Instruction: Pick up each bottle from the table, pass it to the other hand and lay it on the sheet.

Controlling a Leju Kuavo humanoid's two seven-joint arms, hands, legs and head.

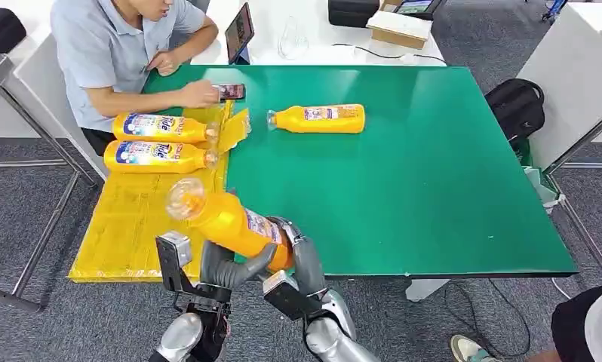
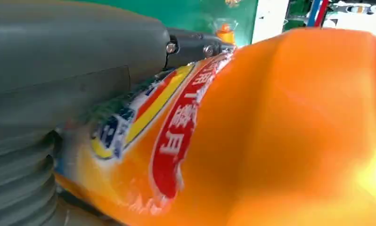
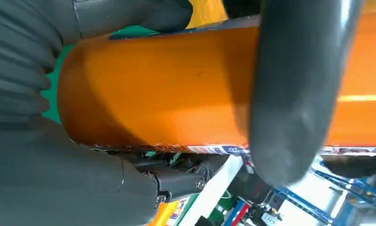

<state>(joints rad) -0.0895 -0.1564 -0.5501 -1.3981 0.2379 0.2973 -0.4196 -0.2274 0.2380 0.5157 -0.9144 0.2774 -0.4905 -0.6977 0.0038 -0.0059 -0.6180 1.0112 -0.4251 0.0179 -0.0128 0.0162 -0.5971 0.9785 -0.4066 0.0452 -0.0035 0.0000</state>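
Head view: catching the handover itself, just off the near edge of the table [image 1: 434, 188], at the corner where green top meets yellow sheet [image 1: 132, 219]. Held bottle [image 1: 230, 222] lying tilted across both hands, cap end pointing out over the sheet, base end tucked toward the right hand [image 1: 302, 260]. Being held well above the table, tilted cap end up, probably to go down flat beside the two bottles [image 1: 158, 142] already lying side by side at the sheet's far end.

Right hand wrapping the base end, fingers [image 3: 294, 94] curling fully round the orange body, thumb pressing from the opposite side; clearly gripping. Left hand [image 1: 222, 268] cupping the same bottle from below, thumb [image 1: 249, 264] reaching across under the label. Left wrist view: pressing close against the label, fingers [image 2: 195, 47] lying along the bottle's side. Judging both hands closed on it, neither letting go yet, so bearing the weight together; which one carries more, impossible to tell.

One more bottle [image 1: 317, 118] lying on its side on the table beyond the sheet's far corner, cap toward the sheet, waiting to be fetched. Person [image 1: 124, 45] sitting at the table's far left corner, one hand resting by a phone [image 1: 230, 92] just beyond the sheet.
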